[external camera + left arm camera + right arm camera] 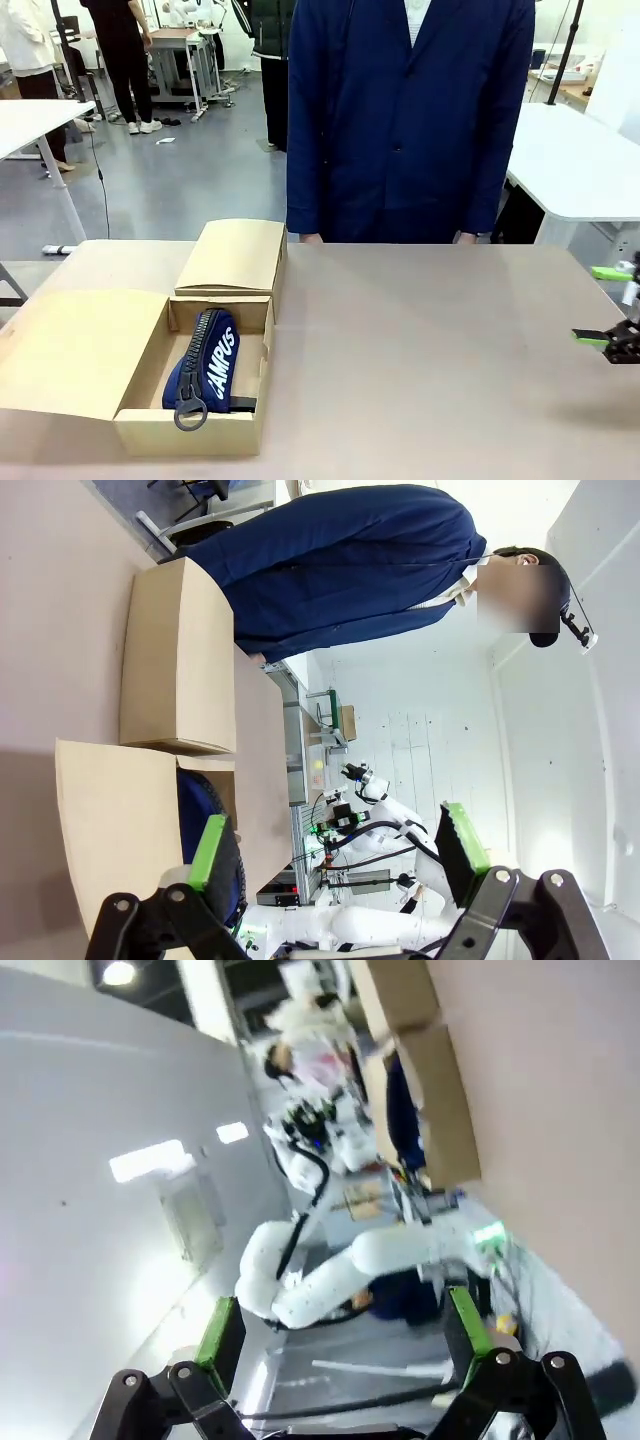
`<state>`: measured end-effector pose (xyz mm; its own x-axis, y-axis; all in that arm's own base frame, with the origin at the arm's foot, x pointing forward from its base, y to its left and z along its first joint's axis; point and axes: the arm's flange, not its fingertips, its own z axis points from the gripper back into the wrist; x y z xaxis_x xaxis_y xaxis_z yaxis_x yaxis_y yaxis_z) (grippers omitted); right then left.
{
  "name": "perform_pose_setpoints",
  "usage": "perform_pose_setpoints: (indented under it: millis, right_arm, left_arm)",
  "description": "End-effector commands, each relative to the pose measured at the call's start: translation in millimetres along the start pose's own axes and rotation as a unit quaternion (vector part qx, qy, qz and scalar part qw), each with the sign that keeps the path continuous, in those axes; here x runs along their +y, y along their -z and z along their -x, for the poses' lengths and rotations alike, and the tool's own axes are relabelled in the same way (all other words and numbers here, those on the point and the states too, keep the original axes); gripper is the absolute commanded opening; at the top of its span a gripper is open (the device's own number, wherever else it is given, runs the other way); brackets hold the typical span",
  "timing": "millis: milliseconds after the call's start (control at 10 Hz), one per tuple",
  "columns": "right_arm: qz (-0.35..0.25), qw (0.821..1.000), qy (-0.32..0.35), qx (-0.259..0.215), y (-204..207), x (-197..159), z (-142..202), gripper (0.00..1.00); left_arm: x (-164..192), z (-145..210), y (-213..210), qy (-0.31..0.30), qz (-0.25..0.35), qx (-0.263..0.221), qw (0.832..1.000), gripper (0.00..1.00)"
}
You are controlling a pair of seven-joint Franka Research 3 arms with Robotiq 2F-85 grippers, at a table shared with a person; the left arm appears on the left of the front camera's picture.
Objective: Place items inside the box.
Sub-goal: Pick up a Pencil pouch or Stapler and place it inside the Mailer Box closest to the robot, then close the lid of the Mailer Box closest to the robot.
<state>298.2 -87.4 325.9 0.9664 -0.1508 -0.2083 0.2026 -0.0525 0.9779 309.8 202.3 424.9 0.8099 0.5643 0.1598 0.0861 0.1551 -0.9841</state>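
One item, the navy zip pouch (pixel 203 368), already lies in the open box (pixel 140 428) at eight o'clock on the table (pixel 420 360); the left gripper (pixel 340 852) hangs wide open and empty. At three o'clock the right gripper (pixel 610 305), cut off by the frame edge, also gapes empty. Whatever else lies inside is too shadowed to name, so the packing looks near done, and any further move calls for a fresh item.
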Motion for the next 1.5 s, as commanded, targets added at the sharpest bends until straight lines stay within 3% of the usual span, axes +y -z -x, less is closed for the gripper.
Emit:
perform_pose_setpoints:
  millis: [0,1300,1400]
  right_arm:
    - [0.036,0.998,0.046,0.034,23,20,3,1.00]
    - [0.036,0.998,0.046,0.034,23,20,3,1.00]
    - [0.036,0.998,0.046,0.034,23,20,3,1.00]
  left_arm:
    - [-1,2,1,0.009,0.010,-0.002,1.000,1.00]
    - [0,0,0,0.000,0.000,0.000,1.000,1.00]
    - [-15,6,-8,0.155,0.023,-0.058,0.986,1.00]
